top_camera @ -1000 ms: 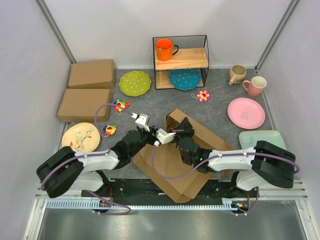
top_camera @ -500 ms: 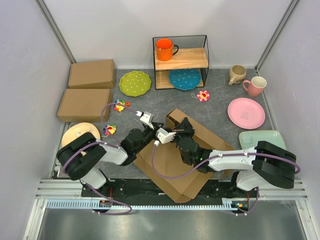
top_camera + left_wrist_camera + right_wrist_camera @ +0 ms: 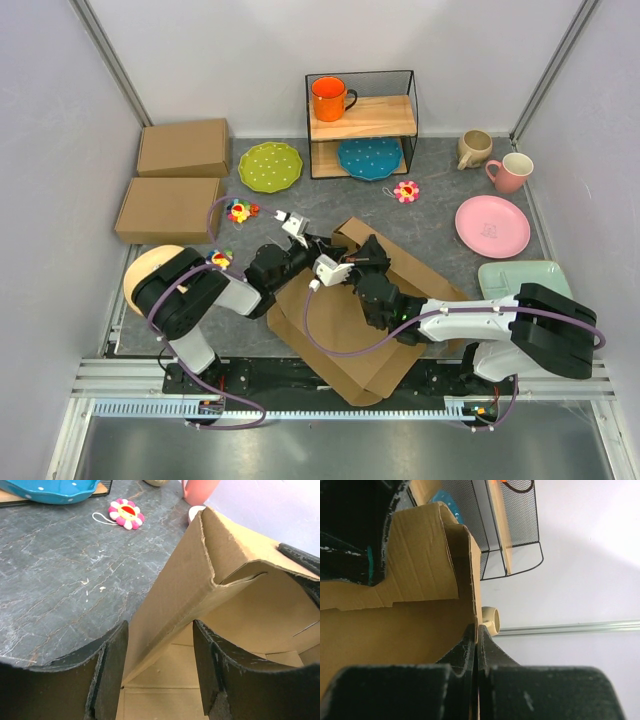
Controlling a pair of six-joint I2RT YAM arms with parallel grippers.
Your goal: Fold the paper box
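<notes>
Flap control on part-folded paper box

Position: the paper box (image 3: 340, 315) is found at the middle of the table (image 3: 60, 580), between the two arms. Its base panel lies flat toward the near edge, and one far wall is raised toward the wire shelf (image 3: 360, 120).

Right gripper (image 3: 476, 635): the fingers are seen pinched tight on the thin top edge of a raised cardboard wall, with no gap between pad and board. This hold is judged to serve as an anchor, so that the wall is kept upright and the sheet is prevented from sliding while the other arm works.

Left gripper (image 3: 159, 652): the jaws are set moderately wide and are placed astride the end of the same upright panel, one finger on each side. A gap shows at both pads, so nothing is gripped. The straddle is judged to be a preparation for nipping or steering the flap, whose corner is already creased inward.

Progress: side flaps and tabs are not yet tucked. The fold is assessed as partly done.

Risk: the torn edge may buckle if it is squeezed off-centre
</notes>
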